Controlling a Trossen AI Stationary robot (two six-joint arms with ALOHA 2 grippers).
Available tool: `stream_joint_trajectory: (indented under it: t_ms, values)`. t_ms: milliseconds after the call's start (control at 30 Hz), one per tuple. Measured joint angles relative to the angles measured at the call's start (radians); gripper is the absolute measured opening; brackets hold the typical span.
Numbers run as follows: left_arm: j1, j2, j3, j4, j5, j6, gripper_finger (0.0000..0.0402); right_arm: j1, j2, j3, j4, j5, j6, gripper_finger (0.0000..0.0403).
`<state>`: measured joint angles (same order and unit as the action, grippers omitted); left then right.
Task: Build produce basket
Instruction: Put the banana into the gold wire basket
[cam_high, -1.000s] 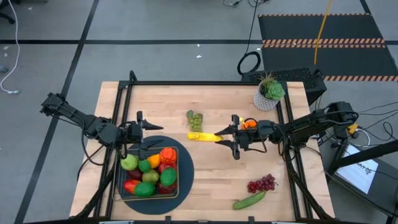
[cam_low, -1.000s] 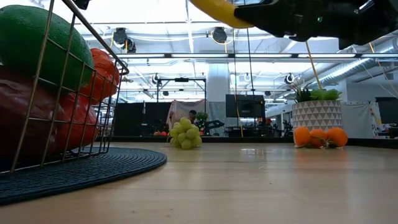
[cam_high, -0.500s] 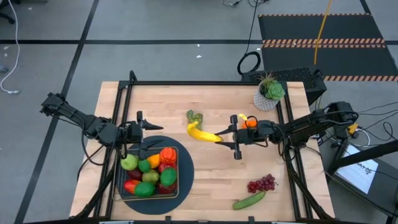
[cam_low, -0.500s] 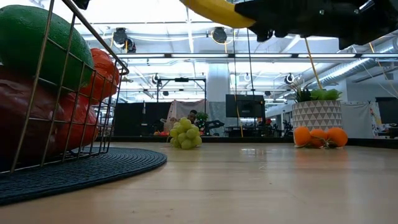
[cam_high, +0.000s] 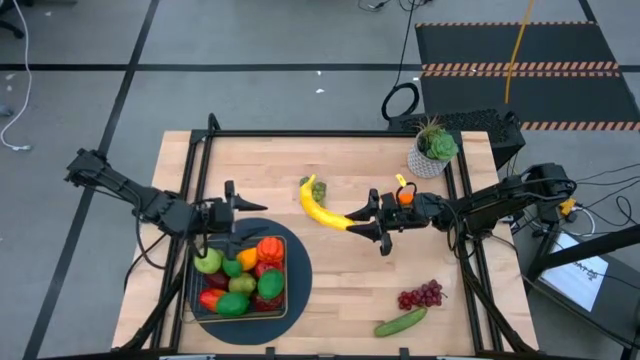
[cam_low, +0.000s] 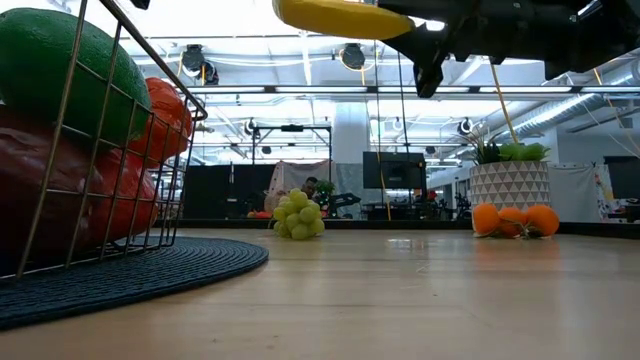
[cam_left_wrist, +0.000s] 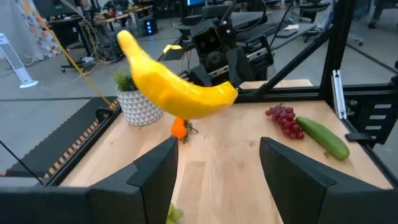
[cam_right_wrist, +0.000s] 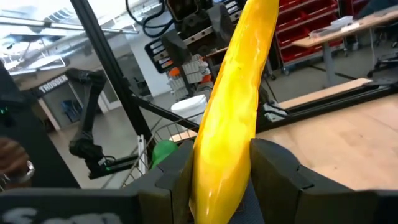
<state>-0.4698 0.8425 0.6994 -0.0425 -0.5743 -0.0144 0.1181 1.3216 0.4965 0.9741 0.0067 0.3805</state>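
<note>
High view: right pincer (cam_high: 366, 214) clamped around banana (cam_high: 318, 204).

Robotics lab: we note red parts bins (cam_right_wrist: 311, 22), monitors (cam_low: 395, 170), another robot arm (cam_right_wrist: 87, 118), floor cables (cam_high: 15, 120), hazard-striped matting (cam_high: 515, 68).

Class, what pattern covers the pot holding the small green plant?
The pot has white and grey triangles, clearest in the left wrist view.

Right pincer (cam_high: 366, 221) clamped mid-air; left pincer (cam_high: 236, 203) parted.
</note>
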Motion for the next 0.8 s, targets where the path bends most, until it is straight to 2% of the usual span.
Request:
stream_joint_trajectory:
  t_ms: [267,367,600,700,800]
  values:
    - [0.008,0.062,0.0,0.123,-0.037,0.026,0.0235,0.001,0.0,0.0,0.0,-0.006,-0.05,0.0135]
    - [0.012,0.064,0.0,0.123,-0.038,-0.014,0.0263,0.008,0.0,0.0,0.0,-0.005,-0.083,0.0135]
    - [0.029,0.091,0.0,0.153,-0.048,-0.077,0.0359,0.033,0.0,0.0,0.002,-0.005,-0.149,0.0135]
    - [0.043,0.139,0.0,0.194,-0.051,-0.056,0.0379,0.037,0.0,0.0,0.025,-0.004,-0.187,0.0135]
    - [0.058,0.193,0.0,0.268,-0.05,-0.025,0.0381,0.041,0.0,0.0,0.047,-0.004,-0.209,0.0135]
